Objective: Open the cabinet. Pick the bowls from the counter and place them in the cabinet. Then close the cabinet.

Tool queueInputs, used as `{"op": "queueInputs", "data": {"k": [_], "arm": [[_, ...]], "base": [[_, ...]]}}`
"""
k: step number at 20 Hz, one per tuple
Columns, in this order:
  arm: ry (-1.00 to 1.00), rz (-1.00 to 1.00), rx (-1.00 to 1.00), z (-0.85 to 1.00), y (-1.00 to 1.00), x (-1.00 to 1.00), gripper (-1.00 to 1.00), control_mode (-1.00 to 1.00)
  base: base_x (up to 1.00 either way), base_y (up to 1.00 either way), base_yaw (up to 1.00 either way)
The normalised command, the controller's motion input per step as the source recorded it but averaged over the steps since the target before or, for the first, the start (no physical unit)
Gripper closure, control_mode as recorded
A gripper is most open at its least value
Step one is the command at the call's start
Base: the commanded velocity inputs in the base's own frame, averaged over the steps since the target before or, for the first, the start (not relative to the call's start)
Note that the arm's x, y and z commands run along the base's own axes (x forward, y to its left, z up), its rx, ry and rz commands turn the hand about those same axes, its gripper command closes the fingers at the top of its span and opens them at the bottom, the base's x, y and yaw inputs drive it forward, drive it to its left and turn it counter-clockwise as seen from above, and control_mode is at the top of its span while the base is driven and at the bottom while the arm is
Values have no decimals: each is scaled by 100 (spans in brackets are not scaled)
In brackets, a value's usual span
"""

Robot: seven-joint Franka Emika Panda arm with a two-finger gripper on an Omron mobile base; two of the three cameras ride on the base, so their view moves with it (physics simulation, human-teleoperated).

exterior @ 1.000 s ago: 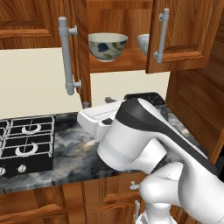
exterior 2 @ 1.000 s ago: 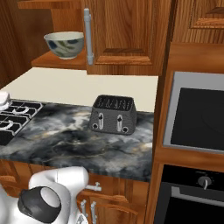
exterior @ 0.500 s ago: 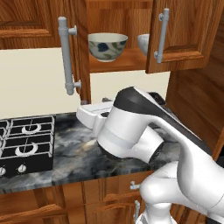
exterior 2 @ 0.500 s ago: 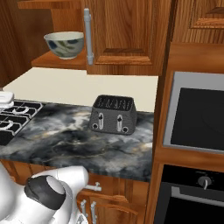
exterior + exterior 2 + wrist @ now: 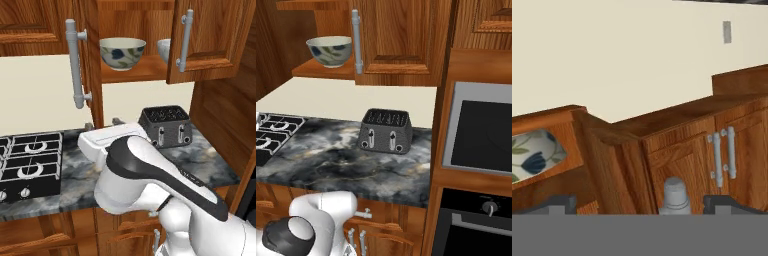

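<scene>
Gripper (image 5: 640, 207): jaws spread fully apart, nothing between them; the hand view looks at the top of a silver bar handle (image 5: 674, 196) just ahead.
Arm (image 5: 150, 185): bulky white link raised over the counter's front edge.
Counter (image 5: 346, 160): dark veined marble, carrying a black toaster (image 5: 386, 131) beside a gas hob (image 5: 30, 160); no bowls seen on it.
Cabinet (image 5: 212, 40): reddish-brown wall unit, left door swung open, right door shut.
Leaf-pattern bowl (image 5: 122, 52): upright on the cabinet shelf.
Second bowl (image 5: 164, 49): pale, on the same shelf, mostly hidden by the right door.
Handling: doors look stiff, hinged and light; the left one likely best taken at mid-handle and pushed shut gently, since the bowls look breakable.
</scene>
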Motion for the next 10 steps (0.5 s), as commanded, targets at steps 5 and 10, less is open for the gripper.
{"op": "queueInputs", "data": {"k": [5,10], "arm": [[-6,-16,0,22,61,-23,-100,-100],[1,-23,3,49,4,16,-100,-100]], "base": [[0,0,0],[0,0,0]]}}
